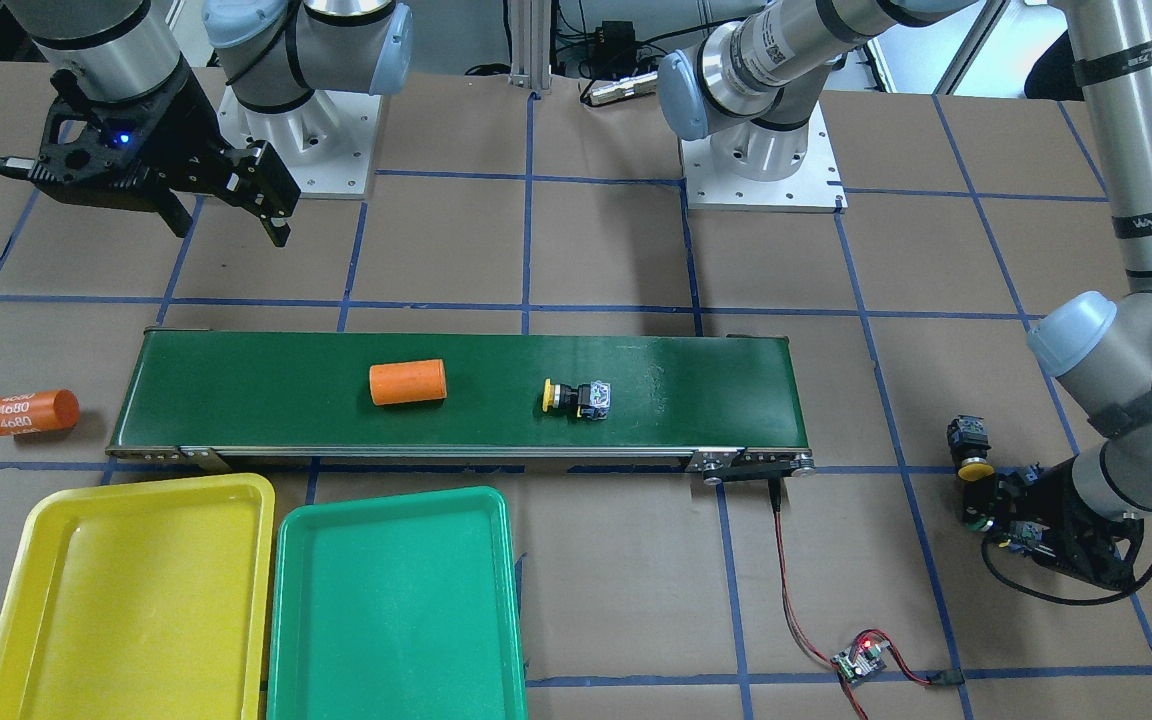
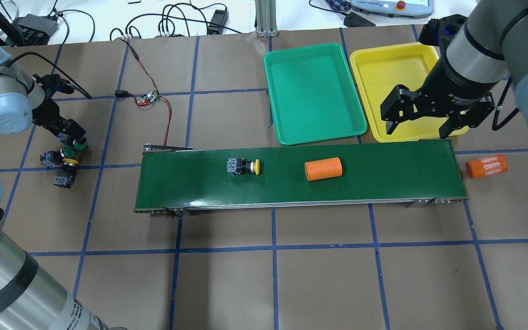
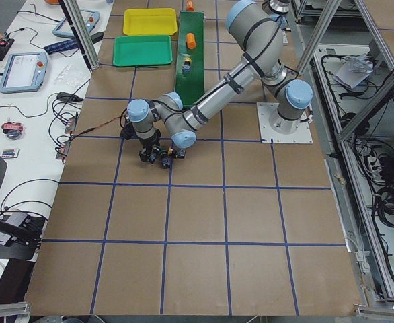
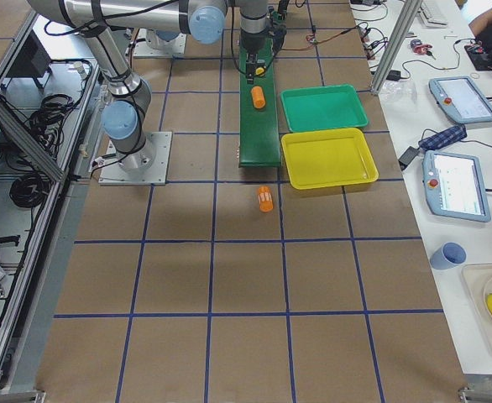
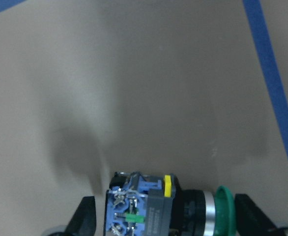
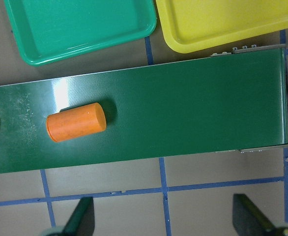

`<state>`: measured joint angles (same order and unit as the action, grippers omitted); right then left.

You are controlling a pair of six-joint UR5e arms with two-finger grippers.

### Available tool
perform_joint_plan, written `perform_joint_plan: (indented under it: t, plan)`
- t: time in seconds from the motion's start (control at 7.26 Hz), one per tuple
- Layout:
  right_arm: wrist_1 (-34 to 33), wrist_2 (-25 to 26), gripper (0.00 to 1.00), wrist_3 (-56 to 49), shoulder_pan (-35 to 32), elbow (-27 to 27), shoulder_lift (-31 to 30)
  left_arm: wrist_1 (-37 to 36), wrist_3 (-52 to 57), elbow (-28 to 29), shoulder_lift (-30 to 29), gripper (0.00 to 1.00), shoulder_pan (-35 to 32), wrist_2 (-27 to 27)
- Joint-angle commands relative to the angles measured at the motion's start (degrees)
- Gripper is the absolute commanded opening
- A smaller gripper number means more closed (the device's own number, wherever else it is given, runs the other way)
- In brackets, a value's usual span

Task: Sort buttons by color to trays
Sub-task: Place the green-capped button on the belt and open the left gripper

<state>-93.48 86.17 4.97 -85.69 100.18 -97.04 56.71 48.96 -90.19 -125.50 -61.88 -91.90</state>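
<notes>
Worktop (image 2: 319, 275): a brown sheet ruled into squares by blue tape. It carries everything, and the grid probably serves as a placing guide.
Belt: the conveyor belt (image 2: 383, 183), long and dark green, lies across the middle between the two arms. It looks like a feed line from the left arm's side to the right's.
Trays: the yellow tray (image 1: 136, 600) and the green tray (image 1: 396, 610) sit side by side just beside the belt, on the side away from the robot and toward the right arm's end. Both hold nothing, so no button is sorted yet.
Right gripper (image 2: 415, 133): it hangs over the belt's edge by the yellow tray, fingers spread wide and holding nothing. It seems posted to take what the belt brings.
Left gripper (image 5: 169, 223): it is low at the worktop beyond the belt's other end. Its fingers (image 5: 85, 219) are fully spread on either side of a green button, with a sliver of gap at the body side, so the button is bracketed but not gripped.
Cylinders: one orange cylinder (image 2: 322, 168) lies on its side on the belt. A second orange cylinder (image 2: 486, 166), marked 4680, lies on the worktop just past the belt's end. Both are likely distractors.
Buttons: the green button (image 5: 149, 206) lies on its side on the worktop between the left fingers. A yellow button (image 2: 244, 167) lies mid-belt with its cap toward the trays' end. A second yellow button (image 2: 67, 170) lies near the left gripper, presumably waiting its turn.
</notes>
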Motion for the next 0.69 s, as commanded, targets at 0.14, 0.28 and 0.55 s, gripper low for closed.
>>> perform_joint_plan:
  t: [0.14,0.28,0.55]
  plan:
    - [0.5,0.4,1.00,0.9,-0.1,0.1,-0.1,0.1,0.5,0.2,-0.1,0.62,0.0,0.0]
    - [0.4,2.0,1.00,0.8,-0.1,0.2,0.0,0.3,0.6,0.2,0.8,0.01,-0.3,-0.4]
    - [0.3,2.8,1.00,2.8,-0.1,0.2,0.0,3.5,-2.1,0.3,3.7,0.00,-1.7,0.0]
